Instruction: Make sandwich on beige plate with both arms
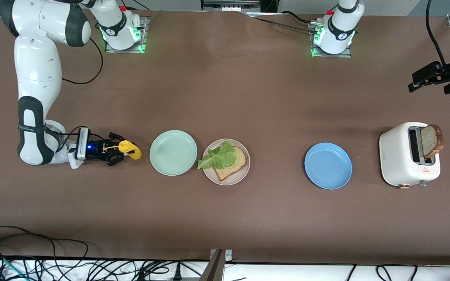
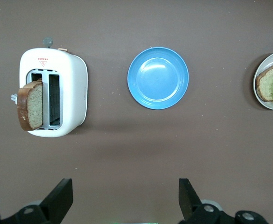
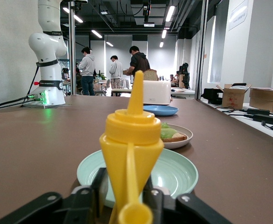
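Note:
The beige plate (image 1: 233, 180) sits mid-table with one bread slice (image 1: 233, 164) on it and a green lettuce leaf (image 1: 219, 156) on the slice, hanging over the rim. A second bread slice (image 1: 430, 140) stands up out of the white toaster (image 1: 399, 156) at the left arm's end. My left gripper (image 1: 428, 88) is open and empty, high over bare table beside the toaster (image 2: 73, 93). My right gripper (image 1: 121, 149) is low at the right arm's end, shut on a yellow squeeze bottle (image 3: 131, 140) beside the mint-green plate.
A mint-green plate (image 1: 173, 152) lies between the yellow bottle and the beige plate. A blue plate (image 1: 328, 166) lies between the beige plate and the toaster. Cables run along the table edge nearest the front camera.

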You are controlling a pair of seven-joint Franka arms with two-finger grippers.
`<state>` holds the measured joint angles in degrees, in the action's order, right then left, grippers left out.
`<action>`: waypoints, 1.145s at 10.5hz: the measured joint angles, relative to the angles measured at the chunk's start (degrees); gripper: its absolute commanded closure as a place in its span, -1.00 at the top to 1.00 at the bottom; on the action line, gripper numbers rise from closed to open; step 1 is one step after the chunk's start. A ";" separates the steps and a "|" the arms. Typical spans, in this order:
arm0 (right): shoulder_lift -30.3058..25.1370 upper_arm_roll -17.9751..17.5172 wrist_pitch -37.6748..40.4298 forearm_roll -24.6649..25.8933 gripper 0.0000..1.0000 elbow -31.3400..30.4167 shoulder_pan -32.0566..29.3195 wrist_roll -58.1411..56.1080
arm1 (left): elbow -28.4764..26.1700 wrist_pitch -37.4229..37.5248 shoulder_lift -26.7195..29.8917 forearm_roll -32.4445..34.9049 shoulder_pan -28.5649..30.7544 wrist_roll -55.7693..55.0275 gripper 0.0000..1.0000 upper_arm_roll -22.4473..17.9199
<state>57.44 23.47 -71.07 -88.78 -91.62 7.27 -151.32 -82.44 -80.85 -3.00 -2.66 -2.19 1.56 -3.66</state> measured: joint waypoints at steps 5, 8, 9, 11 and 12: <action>0.01 0.82 -0.64 0.08 1.00 0.02 -0.45 -0.17 | 0.00 0.00 -0.03 0.00 0.00 0.00 1.00 0.00; -0.11 4.84 -0.55 2.24 1.00 0.47 -0.70 2.60 | 0.00 0.00 -0.04 0.00 0.00 0.00 1.00 0.00; -0.24 6.47 -0.52 3.68 1.00 1.22 -0.77 4.98 | 0.00 0.00 -0.04 0.00 0.00 0.00 1.00 0.00; -0.74 9.84 -0.36 6.79 1.00 3.24 -0.85 11.63 | 0.00 0.00 -0.06 0.00 0.00 0.00 1.00 -0.01; -1.42 11.48 -0.19 8.21 1.00 3.76 -0.80 15.14 | 0.00 0.00 -0.07 0.00 0.00 0.00 1.00 -0.01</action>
<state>56.01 34.95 -71.25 -80.57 -87.86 6.46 -136.17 -82.45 -80.85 -3.07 -2.66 -2.19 1.56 -3.67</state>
